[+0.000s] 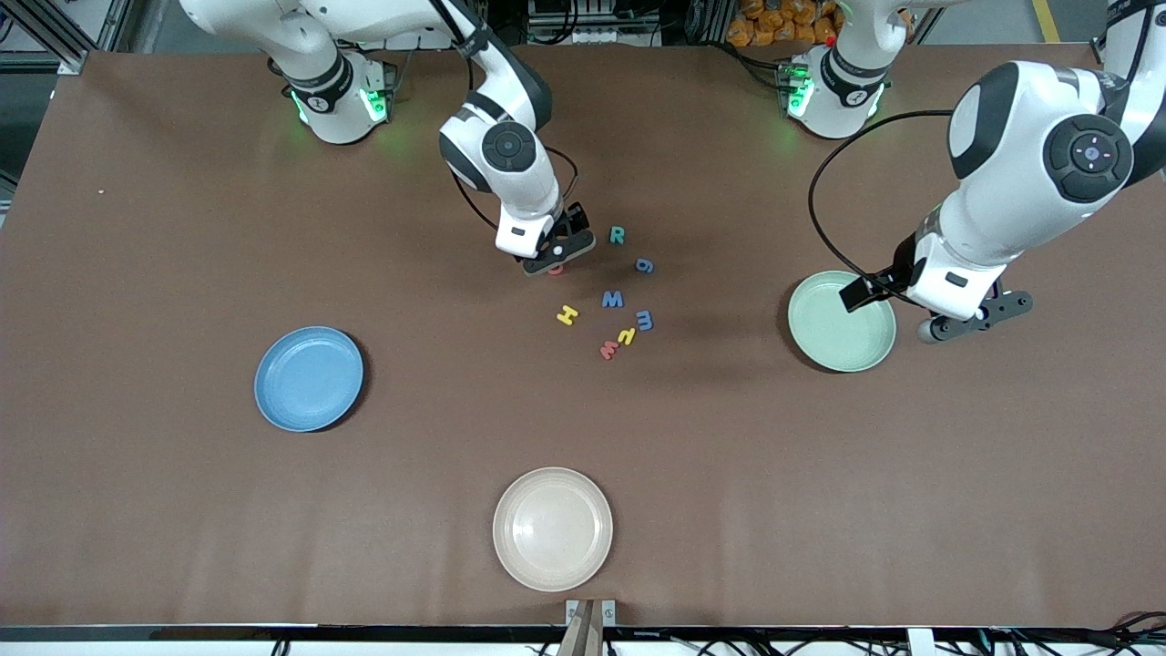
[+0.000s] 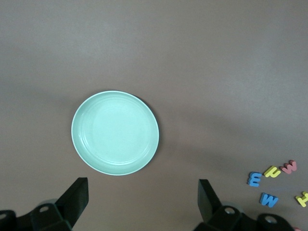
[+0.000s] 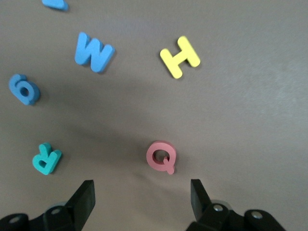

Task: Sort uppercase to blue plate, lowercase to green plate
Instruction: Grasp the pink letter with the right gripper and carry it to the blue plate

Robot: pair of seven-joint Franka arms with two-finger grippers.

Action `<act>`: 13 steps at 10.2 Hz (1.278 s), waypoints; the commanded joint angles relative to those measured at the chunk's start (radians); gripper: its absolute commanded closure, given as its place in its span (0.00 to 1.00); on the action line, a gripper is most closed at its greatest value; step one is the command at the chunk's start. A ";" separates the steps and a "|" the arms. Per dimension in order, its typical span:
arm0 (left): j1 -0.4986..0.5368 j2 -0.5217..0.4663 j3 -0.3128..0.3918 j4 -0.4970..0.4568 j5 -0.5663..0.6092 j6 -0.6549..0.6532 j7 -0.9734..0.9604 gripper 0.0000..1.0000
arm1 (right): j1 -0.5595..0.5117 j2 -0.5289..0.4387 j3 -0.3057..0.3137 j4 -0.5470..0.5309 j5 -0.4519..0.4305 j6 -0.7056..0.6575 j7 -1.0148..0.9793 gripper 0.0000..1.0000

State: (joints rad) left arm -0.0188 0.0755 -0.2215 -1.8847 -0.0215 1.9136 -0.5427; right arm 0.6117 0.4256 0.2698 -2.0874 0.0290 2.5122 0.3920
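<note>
Right gripper (image 1: 557,260) is held low over the red Q (image 3: 161,156), fingers (image 3: 83,197) spread apart, the letter lying flat between them, untouched. Left gripper (image 1: 970,321) is parked open beside the green plate (image 1: 841,321).

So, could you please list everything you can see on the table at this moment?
Blue plate: one, toward the right arm's end, bare.
Green plate: one, mint, toward the left arm's end, bare.
Cream plate: one, nearest the front camera.
Capitals: four on the table mid-way; teal R, blue M, yellow H, red Q.
Small letters: four beside them; blue g, blue m, one yellow, one red.
Right gripper: open, over the Q.
Left gripper: open, waiting by the green plate.
</note>
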 commanded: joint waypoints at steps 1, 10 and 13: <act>-0.003 -0.010 -0.002 0.003 -0.005 0.005 -0.023 0.00 | 0.013 0.050 0.003 0.000 -0.070 0.072 0.062 0.15; -0.016 -0.008 -0.009 -0.004 -0.003 0.018 -0.068 0.00 | 0.013 0.122 0.002 0.035 -0.227 0.079 0.111 0.37; -0.020 -0.005 -0.010 -0.004 -0.003 0.028 -0.071 0.00 | 0.010 0.133 -0.003 0.046 -0.254 0.079 0.111 0.67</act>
State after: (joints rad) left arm -0.0368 0.0756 -0.2267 -1.8842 -0.0215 1.9287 -0.5907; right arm 0.6223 0.5362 0.2684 -2.0673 -0.1855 2.5884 0.4722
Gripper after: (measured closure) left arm 0.000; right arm 0.467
